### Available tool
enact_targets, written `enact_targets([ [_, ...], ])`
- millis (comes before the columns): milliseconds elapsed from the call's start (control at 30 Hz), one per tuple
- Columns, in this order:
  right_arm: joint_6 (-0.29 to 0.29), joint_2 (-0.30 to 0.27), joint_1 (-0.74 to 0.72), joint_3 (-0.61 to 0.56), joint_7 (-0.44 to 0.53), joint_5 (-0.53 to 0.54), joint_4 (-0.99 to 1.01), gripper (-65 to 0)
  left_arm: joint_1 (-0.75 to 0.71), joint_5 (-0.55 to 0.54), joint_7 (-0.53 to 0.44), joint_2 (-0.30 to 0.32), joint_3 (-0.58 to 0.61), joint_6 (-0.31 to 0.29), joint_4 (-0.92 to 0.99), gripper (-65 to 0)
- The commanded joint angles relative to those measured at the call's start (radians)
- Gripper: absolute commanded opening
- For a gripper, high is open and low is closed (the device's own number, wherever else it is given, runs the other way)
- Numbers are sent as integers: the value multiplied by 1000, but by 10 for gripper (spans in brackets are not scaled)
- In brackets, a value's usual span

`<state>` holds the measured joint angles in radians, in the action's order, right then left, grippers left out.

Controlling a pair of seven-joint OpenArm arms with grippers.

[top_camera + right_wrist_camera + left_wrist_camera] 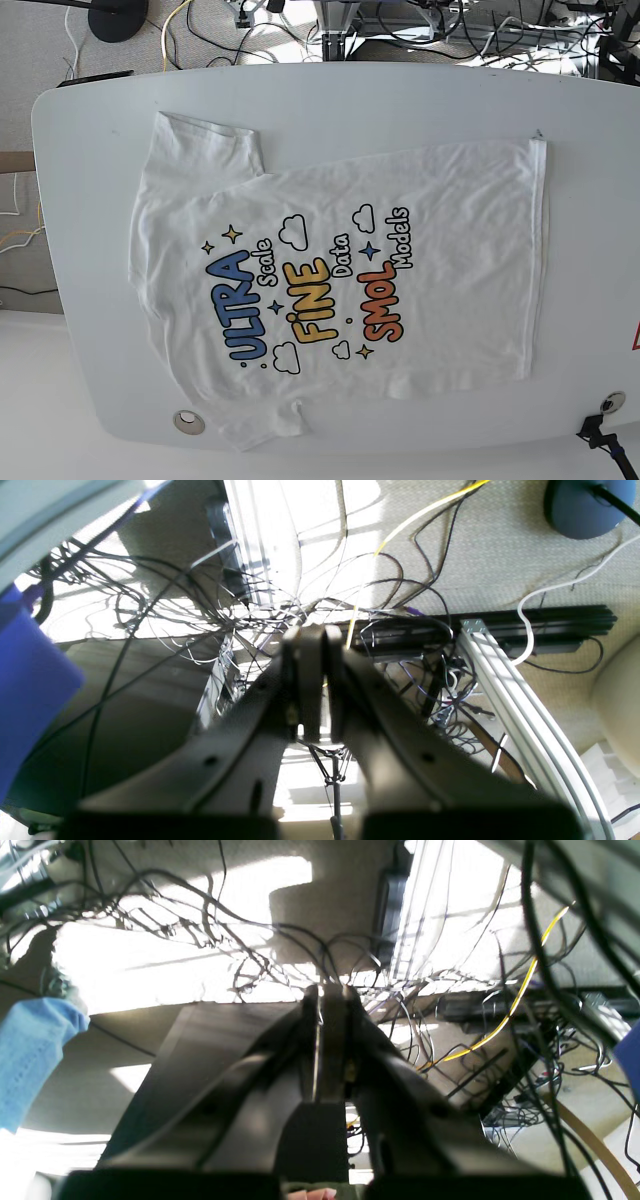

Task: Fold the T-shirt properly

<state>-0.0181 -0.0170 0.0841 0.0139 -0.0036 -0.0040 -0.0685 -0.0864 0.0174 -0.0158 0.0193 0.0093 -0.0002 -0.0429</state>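
Observation:
The white T-shirt (330, 280) lies spread flat, print side up, on the white table (400, 100). Its neck end is toward the left and its hem toward the right. One sleeve (205, 150) lies at the upper left, the other (262, 425) near the table's front edge. Neither arm shows in the base view. In the left wrist view my left gripper (330, 990) is shut with nothing between its fingers, and beyond it there is only floor and cables. My right gripper (311, 630) is likewise shut and empty, over floor cables. The shirt is out of both wrist views.
Tangled cables cover the floor behind the table. A black round stand base (118, 18) sits at the back left. An aluminium frame rail (505, 680) runs along the floor. A round grommet (187, 421) is set in the table near its front left. A blue cloth (30, 1055) hangs at the left.

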Motion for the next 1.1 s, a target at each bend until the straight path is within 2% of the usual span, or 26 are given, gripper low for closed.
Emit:
enact_targets([
  [0,0,-4,1,1,-2,-3,2,-637,7,2,0,-2,2,-1,-4,-649],
  [367,0,-5,10,1,0,-4,-26,-637,7,2,-16,1,2,-1,-5,-649],
  [533,2,-8,136,1,0,-4,-244,-637,-20,2,-49,14,2,-2,-10,-649],
  [767,2,-8,303,1,0,3,-495,-637,-197,2,-45,23,2,-4,-277,-646],
  [833,0,-8,352,1,0,3,-566,-636,-253,2,-45,23,2,-4,-355,-592],
  [900,0,-8,409,1,0,3,-652,-635,-316,2,-45,23,2,-4,-444,-441],
  [967,0,-8,463,1,0,3,-729,-622,-367,2,-45,23,2,-4,-509,-329],
  [1067,0,-8,555,-1,0,-3,-862,-519,-454,2,-45,24,2,-4,-615,-335],
])
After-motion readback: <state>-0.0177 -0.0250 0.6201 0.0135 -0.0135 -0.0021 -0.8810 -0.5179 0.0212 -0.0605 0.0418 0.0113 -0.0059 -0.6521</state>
